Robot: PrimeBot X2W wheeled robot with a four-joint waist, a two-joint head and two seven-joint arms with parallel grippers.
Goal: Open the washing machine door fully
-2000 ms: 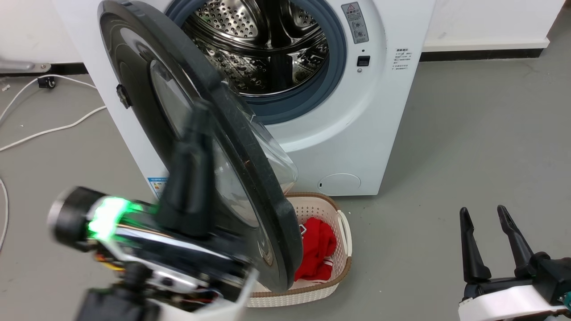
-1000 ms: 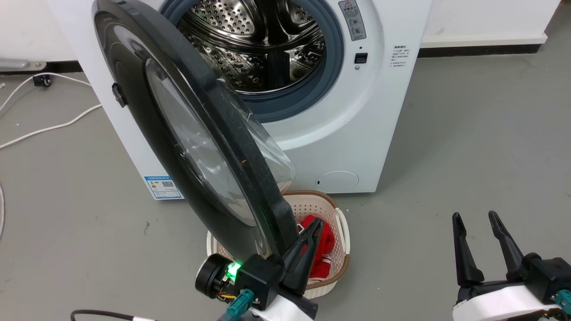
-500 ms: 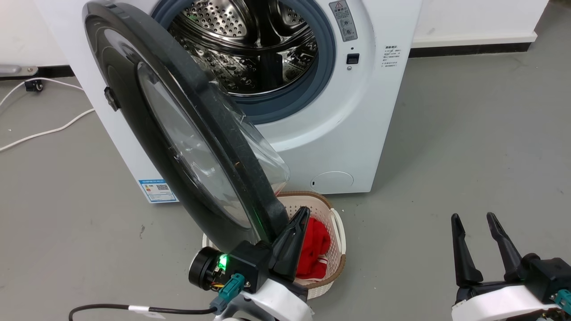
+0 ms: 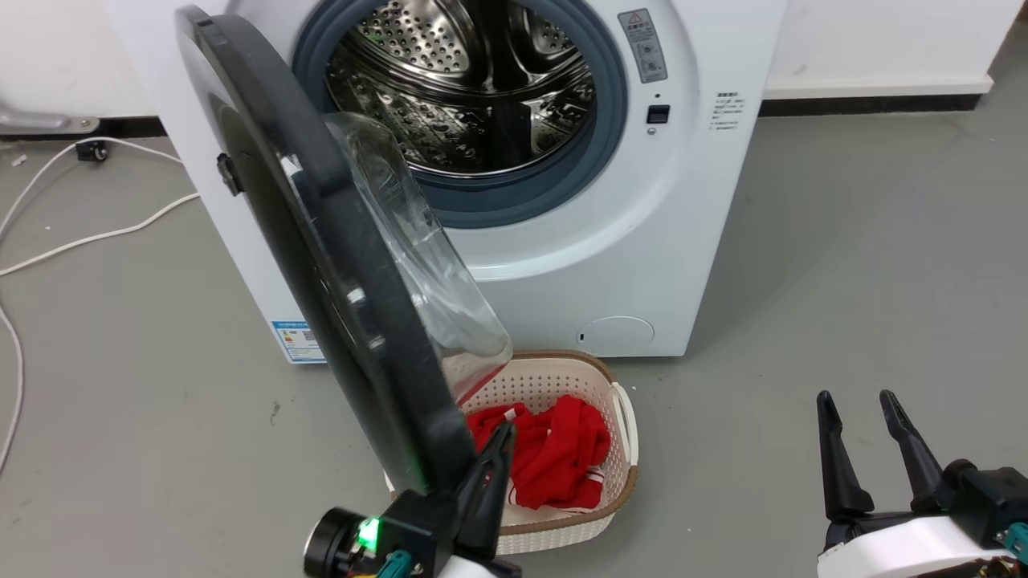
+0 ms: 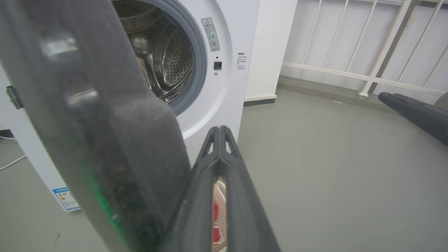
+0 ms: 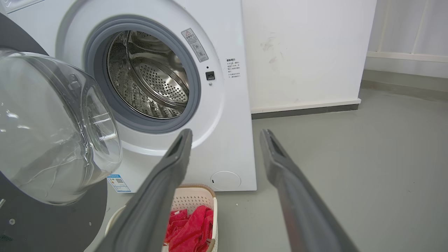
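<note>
Door: washing machine door (image 4: 345,273) is half opened;
Pusher: left gripper (image 4: 504,429), jaws together, is set beside its inner edge, for pushing;
Spare: right gripper (image 4: 854,397), jaws apart, is parked aside

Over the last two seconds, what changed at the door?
The washing machine door swung wider, toward the robot's left. The left claw, shut, moved from its outer face to beside its inner rim, not gripping it. The right claw stayed open and idle; basket unmoved.

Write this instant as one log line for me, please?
door: swung out, drum mouth exposed | left gripper: shut, at door's lower inner edge | right gripper: open, empty | basket: below door, red cloth inside
</note>
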